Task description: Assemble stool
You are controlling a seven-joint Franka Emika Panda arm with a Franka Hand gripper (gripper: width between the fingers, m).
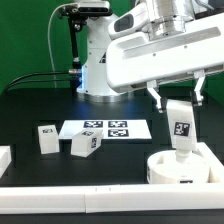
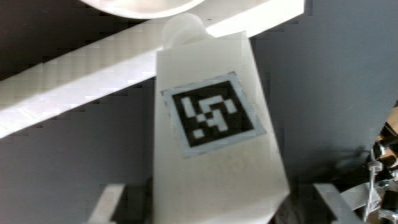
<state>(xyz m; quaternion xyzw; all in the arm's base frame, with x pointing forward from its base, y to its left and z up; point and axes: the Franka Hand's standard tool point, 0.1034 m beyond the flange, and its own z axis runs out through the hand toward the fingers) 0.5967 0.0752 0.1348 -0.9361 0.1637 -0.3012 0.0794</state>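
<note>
1 leg [image 1: 180, 128] stands up in the seat [image 1: 163, 170] by the table [image 1: 30, 108] edge; my gripper [image 1: 178, 103] is closed on it, I think.

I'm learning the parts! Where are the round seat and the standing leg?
round seat [image 1: 165, 171]: exterior view, on its front rim.
standing leg [image 1: 181, 127]: exterior view, on its square tag.

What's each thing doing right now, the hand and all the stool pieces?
Hand: closed, one finger on each side of the standing leg.
Standing leg: upright on the seat, squeezed.
Seat: flat on the table, one leg on it.
First loose leg: resting on the table, untouched.
Second loose leg: resting on the table, untouched.
</note>
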